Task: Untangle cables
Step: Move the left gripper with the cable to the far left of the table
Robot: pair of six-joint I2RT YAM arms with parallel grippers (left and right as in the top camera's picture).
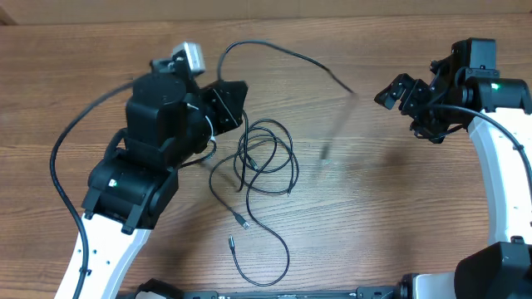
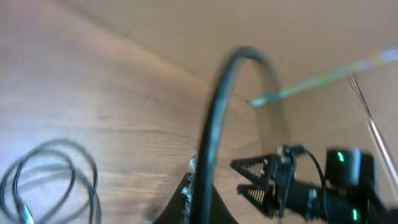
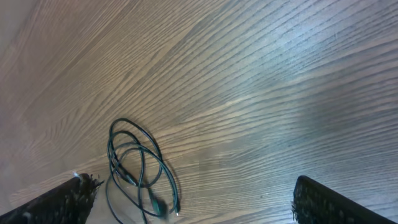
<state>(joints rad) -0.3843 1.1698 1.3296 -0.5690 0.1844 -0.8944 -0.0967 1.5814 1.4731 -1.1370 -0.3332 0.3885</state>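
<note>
One cable [image 1: 283, 51] is clamped in L gripper [image 1: 235, 98]; R gripper [image 1: 397, 90] is spread wide, empty; other cables [image 1: 268, 158] are looped mid-tabletop [image 1: 374, 208].

table [image 1: 399, 208]: wood, clear grain, smooth, matt with a faint sheen
cables [image 1: 266, 158]: black plastic sheath, smooth, slightly glossy
plug [image 1: 242, 223], just below the cables' coil: silvery metal tip, shiny
left arm housing [image 1: 158, 116], left of the coil: black plastic, matt
right arm shell [image 1: 507, 191], far right of the coil: white plastic, smooth, glossy
right gripper [image 1: 393, 91] fingers [image 3: 323, 199]: black, matt, rough ridged faces
</note>
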